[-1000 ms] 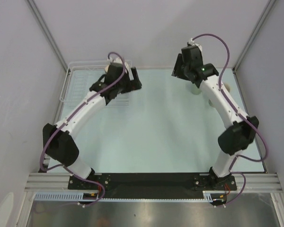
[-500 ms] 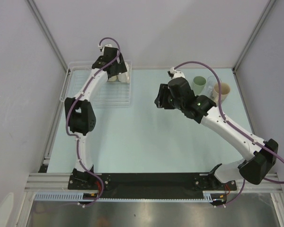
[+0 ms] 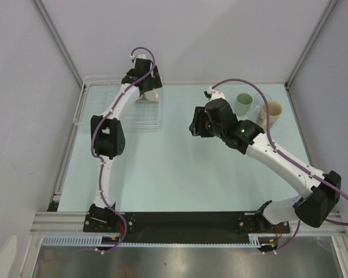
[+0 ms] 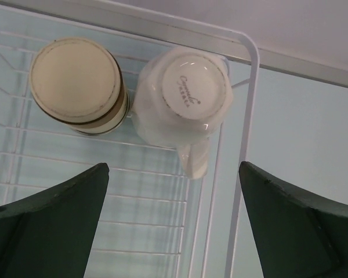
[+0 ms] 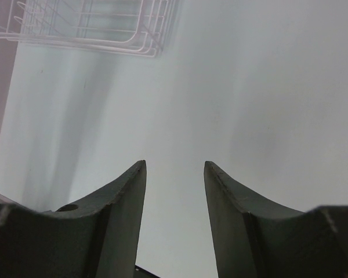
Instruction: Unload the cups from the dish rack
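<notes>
the left claw [image 4: 173, 168] hangs spread wide and empty over the dish rack [image 4: 252, 81], in whose far right corner the white cup [image 4: 188, 95] and brown cup [image 4: 75, 81] stand upside down, side by side. best to centre on the white cup, fingers clear of its handle and the rim, then descend straight. its base bears a cursive maker's mark, too small to read. the right claw [image 5: 174, 165] is parted, holding nothing, over the bench [image 5: 261, 87].

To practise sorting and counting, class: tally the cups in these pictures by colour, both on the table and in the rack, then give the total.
Pale green cup: 1
Clear glass cup: 1
Beige cup: 1
White cup: 1
Cream cup with brown band: 1
Total: 5
</notes>
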Controlling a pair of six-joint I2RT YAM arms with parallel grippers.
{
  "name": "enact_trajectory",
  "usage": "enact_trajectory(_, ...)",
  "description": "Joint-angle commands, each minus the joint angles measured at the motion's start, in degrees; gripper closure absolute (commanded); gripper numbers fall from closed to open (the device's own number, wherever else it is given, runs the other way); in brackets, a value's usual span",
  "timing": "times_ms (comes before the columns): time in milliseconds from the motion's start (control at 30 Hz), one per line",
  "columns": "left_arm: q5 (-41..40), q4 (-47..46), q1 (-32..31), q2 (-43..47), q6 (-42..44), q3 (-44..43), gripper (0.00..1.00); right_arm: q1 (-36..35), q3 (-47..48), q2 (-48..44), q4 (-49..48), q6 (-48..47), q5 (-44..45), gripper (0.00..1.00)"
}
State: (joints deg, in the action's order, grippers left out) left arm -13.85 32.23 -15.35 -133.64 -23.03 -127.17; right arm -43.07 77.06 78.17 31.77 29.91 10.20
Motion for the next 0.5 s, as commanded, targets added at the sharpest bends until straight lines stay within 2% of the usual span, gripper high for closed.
enact_trajectory(0, 1.72, -2.78, -0.55, -2.75, -0.7, -3.17, 0.0, -0.35, -1.82, -1.79, -2.41, -0.29, 0.09, 0.51)
enact_trajectory(467, 0.84, -5.24, -2.49, -6.89, -4.04, -1.76, 0.04, -0.09, -4.37, -2.76, -3.55, -0.82, 0.09, 0.51)
